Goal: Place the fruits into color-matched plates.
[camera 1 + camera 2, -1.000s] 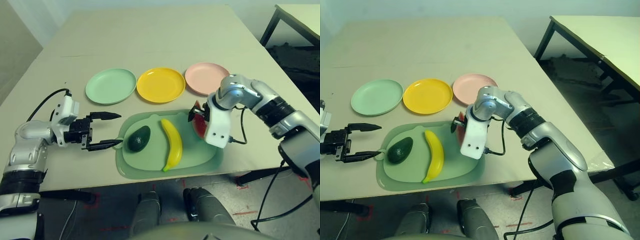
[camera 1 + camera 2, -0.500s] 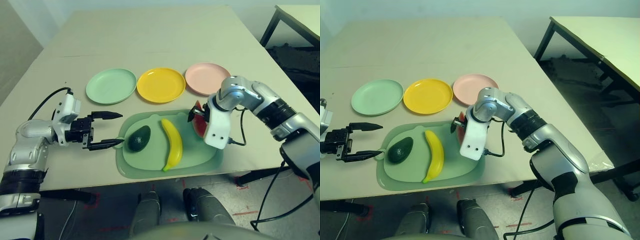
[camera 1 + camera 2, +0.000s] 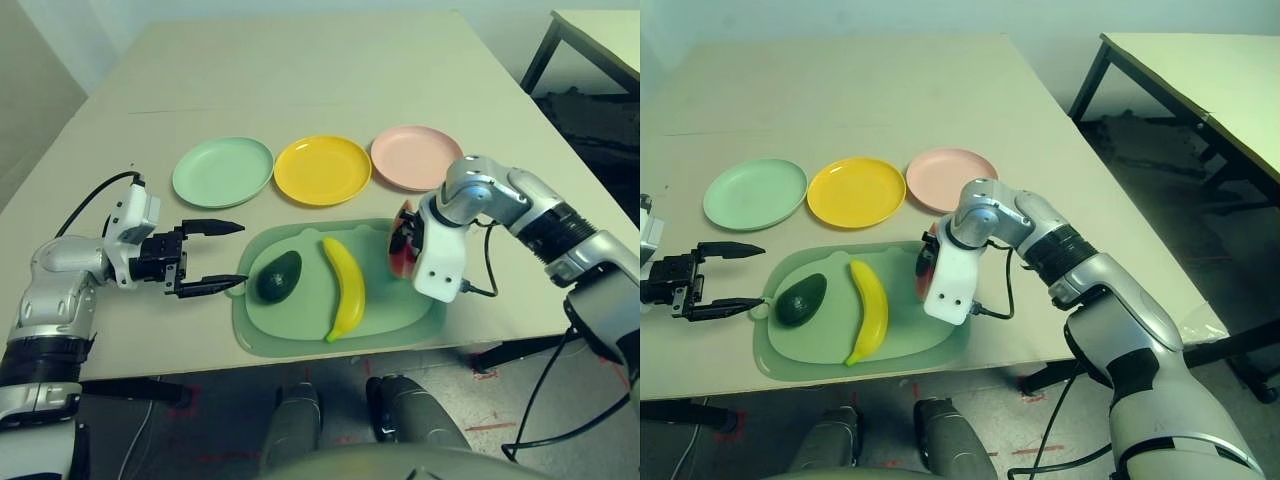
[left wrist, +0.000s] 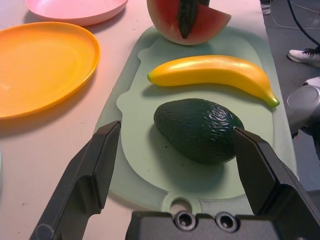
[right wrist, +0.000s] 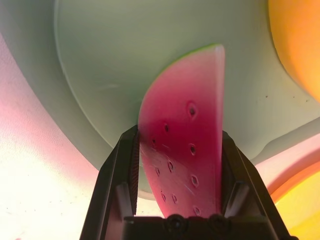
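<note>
Left eye view: I have three plates in a row on the table (image 3: 300, 60), mint green plate (image 3: 222, 172), yellow plate (image 3: 322, 170), pink plate (image 3: 416, 157), all bare. Nearer the robot lies the green cutting board (image 3: 385, 325), carrying the avocado (image 3: 279, 277) and, beside it, the banana (image 3: 346, 290). My left gripper (image 3: 245, 256) stands wide open beside the board's left end, holding nothing. Right eye view: right arm reaches over the board's right end; watermelon wedge partly hidden by its white wrist housing (image 3: 953, 283). Left wrist view: avocado lies ahead of the spread fingers, banana beyond it, watermelon wedge farther off at the other gripper. Right wrist view: right gripper (image 5: 181, 132) closed on the watermelon wedge (image 5: 185, 135), one finger against each side.
</note>
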Controlling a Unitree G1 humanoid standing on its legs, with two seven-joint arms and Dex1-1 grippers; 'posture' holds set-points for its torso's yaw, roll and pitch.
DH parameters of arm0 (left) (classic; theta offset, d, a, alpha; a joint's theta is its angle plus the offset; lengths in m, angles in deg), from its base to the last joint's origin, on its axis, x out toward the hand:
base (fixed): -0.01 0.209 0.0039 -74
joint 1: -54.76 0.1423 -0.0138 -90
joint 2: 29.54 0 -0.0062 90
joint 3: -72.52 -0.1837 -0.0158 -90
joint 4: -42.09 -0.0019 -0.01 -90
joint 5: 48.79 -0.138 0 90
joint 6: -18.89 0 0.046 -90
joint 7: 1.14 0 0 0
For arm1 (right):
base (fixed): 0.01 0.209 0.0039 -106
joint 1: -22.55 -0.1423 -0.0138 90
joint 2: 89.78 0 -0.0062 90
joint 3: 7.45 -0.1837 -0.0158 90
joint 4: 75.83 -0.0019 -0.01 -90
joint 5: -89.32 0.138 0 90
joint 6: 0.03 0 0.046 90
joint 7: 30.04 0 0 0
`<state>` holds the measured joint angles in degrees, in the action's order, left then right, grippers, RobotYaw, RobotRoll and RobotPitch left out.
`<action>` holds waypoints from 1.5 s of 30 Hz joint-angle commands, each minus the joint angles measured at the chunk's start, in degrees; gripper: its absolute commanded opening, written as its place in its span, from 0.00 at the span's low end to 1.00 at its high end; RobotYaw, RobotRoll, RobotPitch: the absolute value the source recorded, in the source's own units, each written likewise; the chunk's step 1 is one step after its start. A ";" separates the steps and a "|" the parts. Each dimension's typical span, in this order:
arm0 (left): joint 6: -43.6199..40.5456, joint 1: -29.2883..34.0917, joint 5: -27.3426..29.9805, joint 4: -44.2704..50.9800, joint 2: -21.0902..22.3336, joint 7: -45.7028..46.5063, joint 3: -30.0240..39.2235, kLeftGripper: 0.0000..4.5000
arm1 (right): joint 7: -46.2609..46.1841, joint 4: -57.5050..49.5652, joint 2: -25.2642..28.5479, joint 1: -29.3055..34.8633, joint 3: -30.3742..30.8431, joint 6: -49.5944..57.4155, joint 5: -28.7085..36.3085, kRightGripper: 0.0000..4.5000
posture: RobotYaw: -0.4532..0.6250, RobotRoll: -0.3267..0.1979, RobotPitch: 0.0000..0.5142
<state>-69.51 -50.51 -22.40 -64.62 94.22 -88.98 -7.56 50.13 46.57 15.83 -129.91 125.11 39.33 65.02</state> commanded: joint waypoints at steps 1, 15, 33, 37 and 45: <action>0.58 -0.59 -1.74 -0.51 -0.07 0.99 -1.02 1.00 | -2.39 4.50 -1.55 -4.32 -1.51 0.49 -0.85 0.46 | 0.42 0.62 0.26; -10.53 -8.02 -3.18 1.37 -1.88 15.54 -1.10 1.00 | -30.76 35.14 -6.84 -20.18 2.22 2.05 -19.31 0.46 | 0.43 0.62 0.26; -17.40 -4.69 -1.77 8.83 0.05 19.27 0.74 1.00 | -51.68 46.50 -8.41 -18.05 7.87 17.62 -32.49 0.46 | 0.48 0.62 0.29; -17.41 -4.39 -1.70 9.04 0.12 19.41 0.93 1.00 | -52.37 46.85 -8.13 -17.42 7.83 18.62 -32.90 0.46 | 0.48 0.62 0.29; -17.27 -4.01 -1.61 9.26 -0.02 19.32 0.79 1.00 | -53.38 46.90 -7.59 -16.78 8.64 17.64 -34.20 0.74 | 0.48 0.62 0.29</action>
<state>-86.53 -55.17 -24.30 -56.46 93.72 -69.40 -7.21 -2.99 93.40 7.97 -147.51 133.25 57.68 31.18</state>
